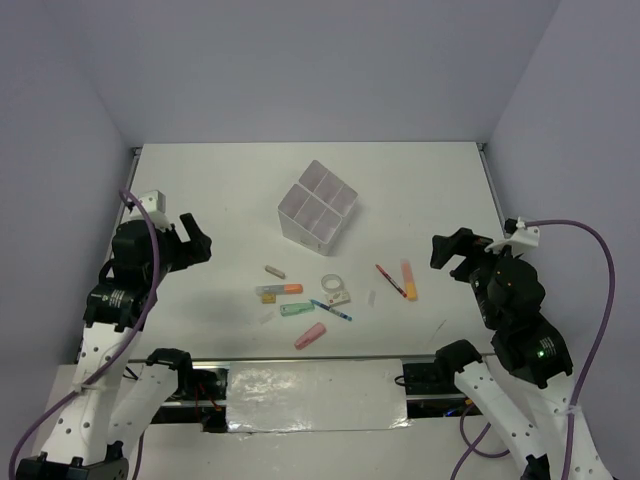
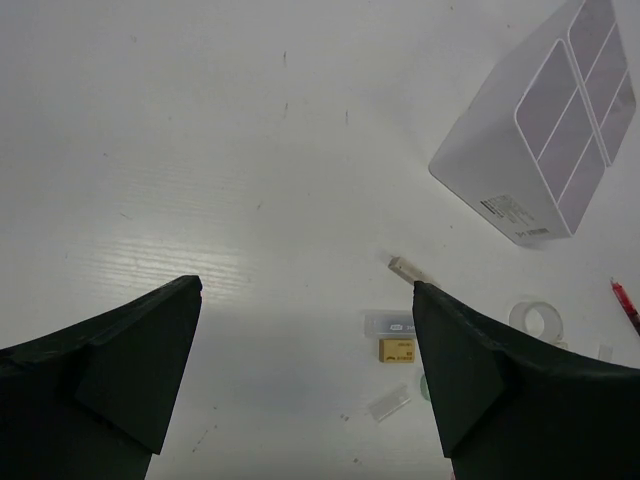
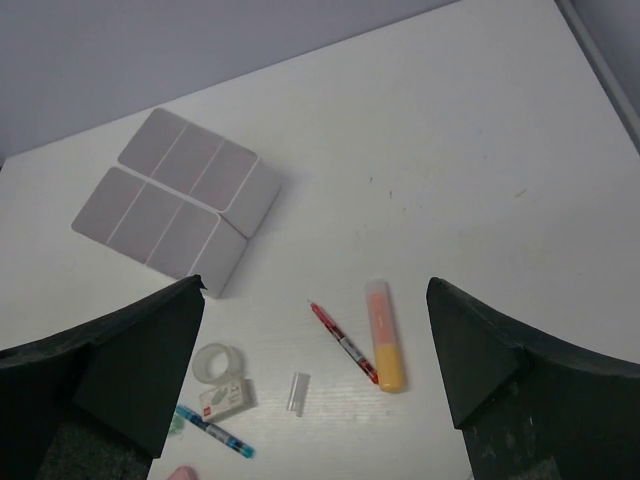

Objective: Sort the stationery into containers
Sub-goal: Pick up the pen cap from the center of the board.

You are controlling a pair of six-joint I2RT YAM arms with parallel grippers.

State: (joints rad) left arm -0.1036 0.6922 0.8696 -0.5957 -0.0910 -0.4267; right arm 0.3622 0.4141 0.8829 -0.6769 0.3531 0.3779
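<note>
left hand (image 1: 197, 241): jaws spread wide with nothing between them, raised over the left side of the bench, well apart from the stationery
right hand (image 1: 446, 256): jaws likewise spread wide, gripping nothing, raised over the right side of the bench, near the orange highlighter but not touching it
bench (image 1: 200, 180): white, carrying the box and every loose item
box (image 1: 318, 215): translucent white, square, divided into compartments; it stands upright near the middle of the bench, one corner turned toward the arms, beyond the scattered items
orange highlighter (image 1: 409, 280): lies on the bench at the right end of the scatter
red pen (image 1: 390, 281): lies slantwise just left of the orange highlighter; their near ends come close, contact cannot be told
tape roll (image 1: 333, 284): clear, flat on the bench in front of the box, just beside a small white eraser (image 1: 340, 296)
blue pen (image 1: 331, 310): on the bench just nearer the arms than the white eraser
green marker (image 1: 296, 309): just left of the blue pen
pink marker (image 1: 310, 336): the item nearest the arms, lying apart from the rest
orange marker (image 1: 288, 289): left of the tape roll, with a yellow eraser (image 2: 397, 350) near its left end
beige piece (image 1: 275, 271): small, between the box and the orange marker; too small to identify
clear pieces: one (image 3: 298, 392) between the white eraser and the red pen, another (image 2: 388, 404) near the yellow eraser
</note>
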